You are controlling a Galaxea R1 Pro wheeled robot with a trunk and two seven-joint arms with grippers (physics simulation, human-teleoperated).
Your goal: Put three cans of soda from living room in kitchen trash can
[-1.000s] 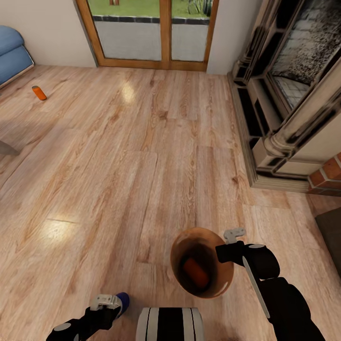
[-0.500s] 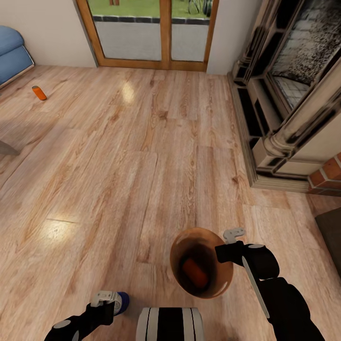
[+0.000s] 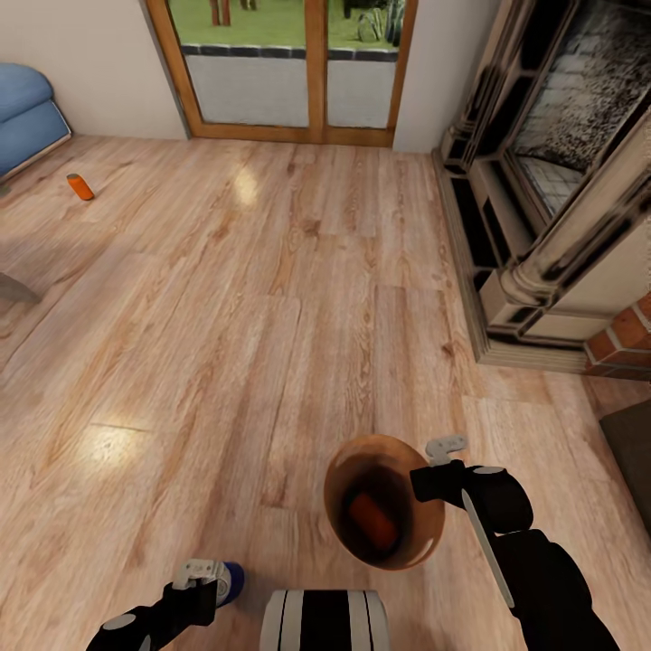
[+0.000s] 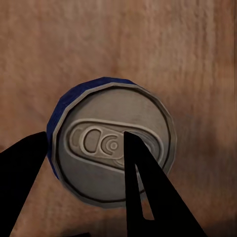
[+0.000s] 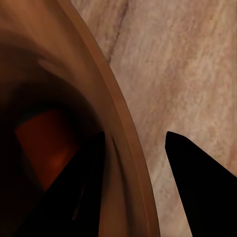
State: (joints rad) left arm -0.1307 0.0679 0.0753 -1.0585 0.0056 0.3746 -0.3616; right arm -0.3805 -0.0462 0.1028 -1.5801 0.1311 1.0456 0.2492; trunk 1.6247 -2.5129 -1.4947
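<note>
The view is tipping up a little. The left gripper (image 4: 84,163) is squeezing the blue can (image 3: 231,579), beside the trash can (image 3: 384,515) that the right gripper (image 3: 432,466) is clamping by its rim; one orange can (image 3: 372,522) is lying inside, so two are left to go in.

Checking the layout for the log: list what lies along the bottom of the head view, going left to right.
left gripper → dark blue soda can → trash can with an orange can inside → right gripper on its rim
</note>
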